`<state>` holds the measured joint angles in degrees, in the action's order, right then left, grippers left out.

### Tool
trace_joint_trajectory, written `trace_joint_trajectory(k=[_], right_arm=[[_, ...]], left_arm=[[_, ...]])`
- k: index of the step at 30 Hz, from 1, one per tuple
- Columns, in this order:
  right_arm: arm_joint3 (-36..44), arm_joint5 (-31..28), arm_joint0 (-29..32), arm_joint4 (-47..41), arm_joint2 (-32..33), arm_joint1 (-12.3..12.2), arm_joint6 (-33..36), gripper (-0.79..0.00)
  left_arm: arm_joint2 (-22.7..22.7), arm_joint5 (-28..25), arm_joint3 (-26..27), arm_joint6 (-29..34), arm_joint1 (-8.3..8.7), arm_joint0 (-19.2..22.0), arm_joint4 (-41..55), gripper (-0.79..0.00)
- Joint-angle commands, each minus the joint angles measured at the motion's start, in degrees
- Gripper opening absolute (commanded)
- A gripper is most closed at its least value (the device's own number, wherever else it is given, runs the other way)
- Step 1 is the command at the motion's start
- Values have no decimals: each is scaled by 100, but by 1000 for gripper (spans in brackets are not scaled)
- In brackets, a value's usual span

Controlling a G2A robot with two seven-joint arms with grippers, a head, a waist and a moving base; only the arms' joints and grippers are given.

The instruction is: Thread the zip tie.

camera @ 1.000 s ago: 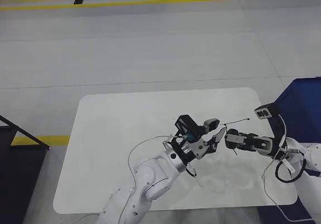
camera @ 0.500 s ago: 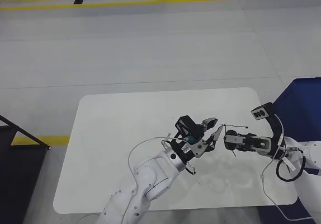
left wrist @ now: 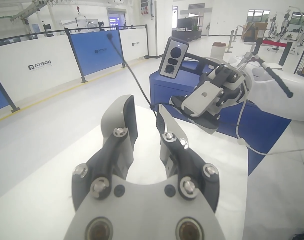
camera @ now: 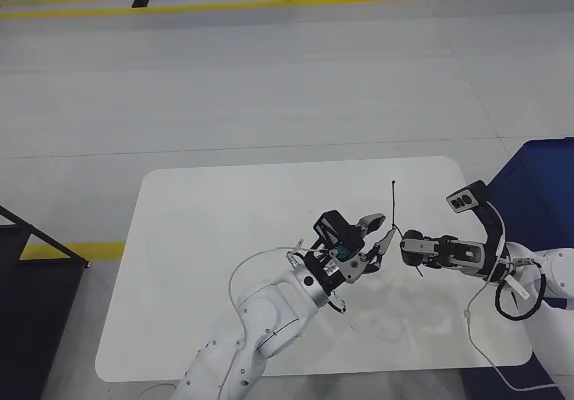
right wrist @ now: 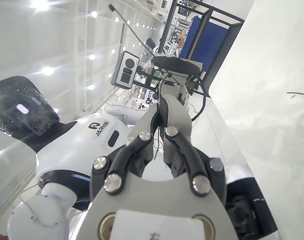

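- The right gripper [camera: 405, 246] is pinched tight on the thin black zip tie [camera: 395, 205], over the right half of the white table [camera: 197, 260].
- The tie's free length points toward the far edge.
- The left gripper [camera: 384, 227], jaws slightly open, sits just left of the right gripper, with one fingertip beside the tie.

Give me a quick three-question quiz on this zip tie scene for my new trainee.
1. True or false: the left gripper has its fingers shut on the zip tie.
2. Multiple choice: what holds the zip tie? A: the left gripper. B: the right gripper. C: both grippers.
3. Short answer: is the zip tie looped through its own head yet?

Key: 1. False, the left gripper's fingers stand open. 2. B. 3. No, it sticks out straight.
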<state>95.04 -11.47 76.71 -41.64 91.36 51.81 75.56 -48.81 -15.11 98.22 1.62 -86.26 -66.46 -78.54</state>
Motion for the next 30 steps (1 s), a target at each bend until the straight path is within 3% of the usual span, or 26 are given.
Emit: trace_joint_trajectory(k=[1,23,30], right_arm=[[8,-14,1,30,-4,0,-6,-785],[32,-111,44,122,16,-2,-29,-785],[7,-101,-5,124,-16,2,-53,-785]], left_arm=[[6,-5,-4,26,-3,-1,33,-640],[46,-55,-28,107,-24,24,190,-785],[45,-70,-45,139,-28,43,214,-785]])
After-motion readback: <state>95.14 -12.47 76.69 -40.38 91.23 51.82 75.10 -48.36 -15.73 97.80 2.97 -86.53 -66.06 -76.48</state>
